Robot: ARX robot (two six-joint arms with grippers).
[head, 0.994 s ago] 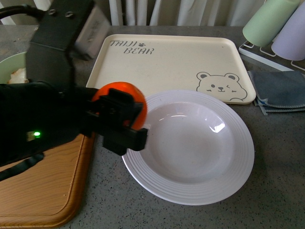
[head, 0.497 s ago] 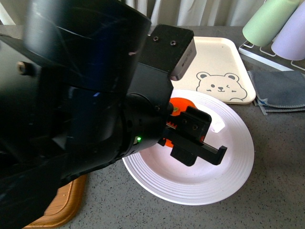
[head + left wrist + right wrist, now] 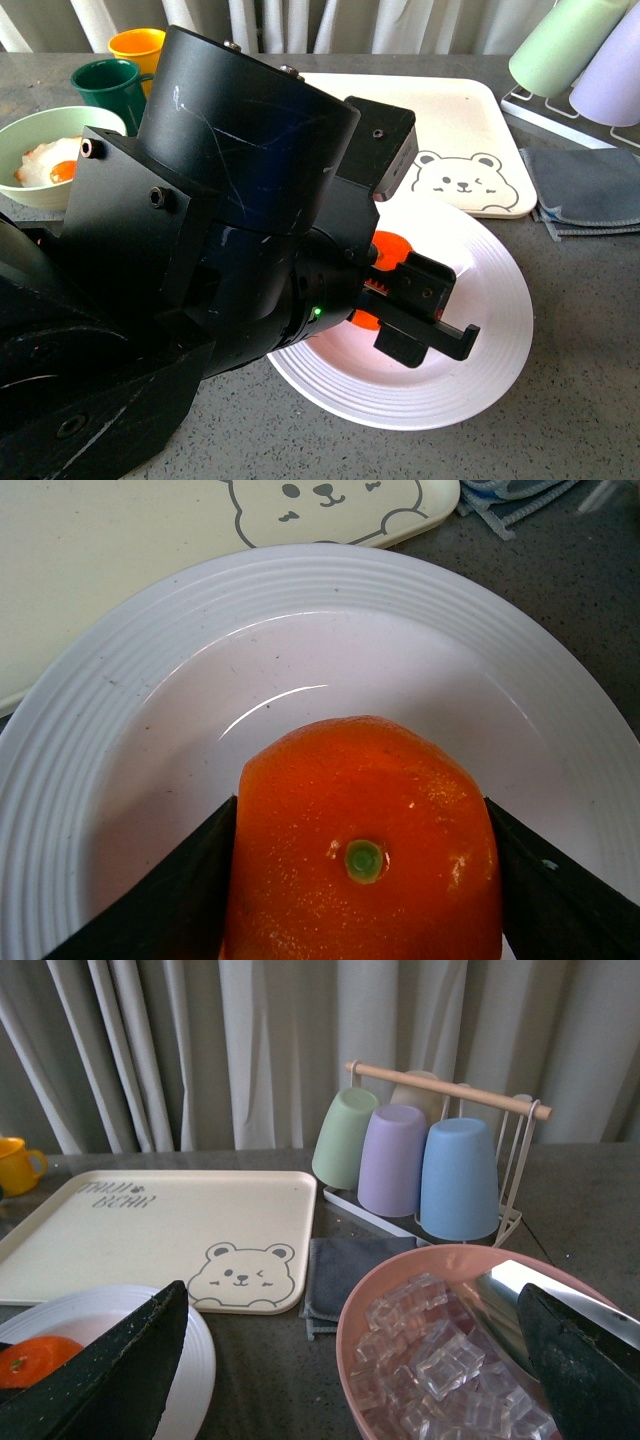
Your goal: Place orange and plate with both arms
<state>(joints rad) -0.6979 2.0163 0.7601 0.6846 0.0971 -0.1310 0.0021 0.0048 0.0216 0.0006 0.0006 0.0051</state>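
The orange is held between the two black fingers of my left gripper, stem dot facing the camera. It is over the glossy centre of the white ridged plate; I cannot tell whether it touches. In the front view my left gripper and its bulky arm cover the plate's left half, and only part of the orange shows. My right gripper is open and empty, off to the plate's right above a pink bowl. From there the orange and the plate show too.
The cream bear tray lies behind the plate, with a grey cloth to its right. A pink bowl of ice cubes with a metal scoop is under my right gripper. A cup rack, a green egg bowl and mugs stand around.
My left arm has carried the orange rightward from beside the plate's left rim to over its centre. The arm now fills much of the front view.
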